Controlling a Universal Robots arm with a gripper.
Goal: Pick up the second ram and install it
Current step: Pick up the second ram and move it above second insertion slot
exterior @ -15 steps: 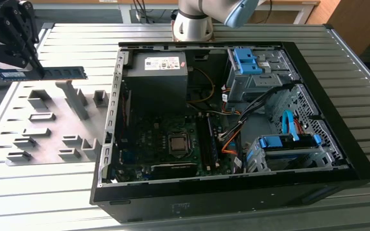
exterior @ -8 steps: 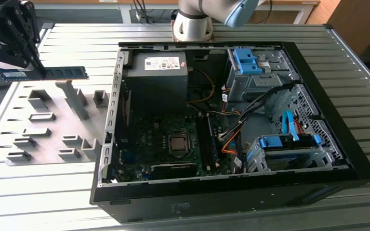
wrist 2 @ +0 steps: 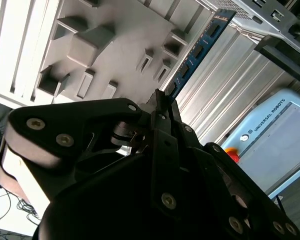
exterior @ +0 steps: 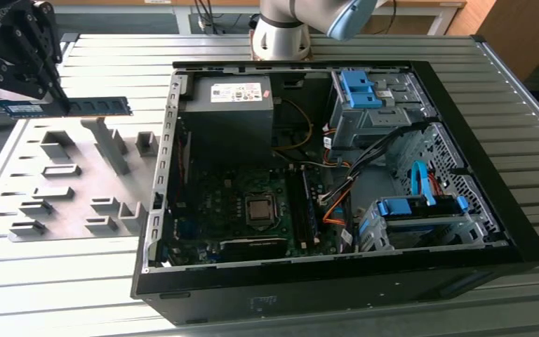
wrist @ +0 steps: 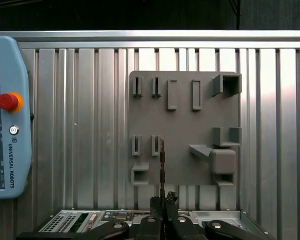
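The ribbed metal table carries the open computer case, its inside plain to see, and the gray holder plate. Over the plate, the gripper, cut off at the exterior view's left edge, is clamped on the second ram. It holds the stick level in the air, and a finger hides part of its middle.

Open black computer case lying on its side on a ribbed aluminium table. Inside: gray power supply, green motherboard with a square processor socket, orange cables, and blue drive brackets. Beside the case, at the exterior view's left, a gray holder plate with raised blocks. A pale-blue teach pendant with a red button rests on the table.
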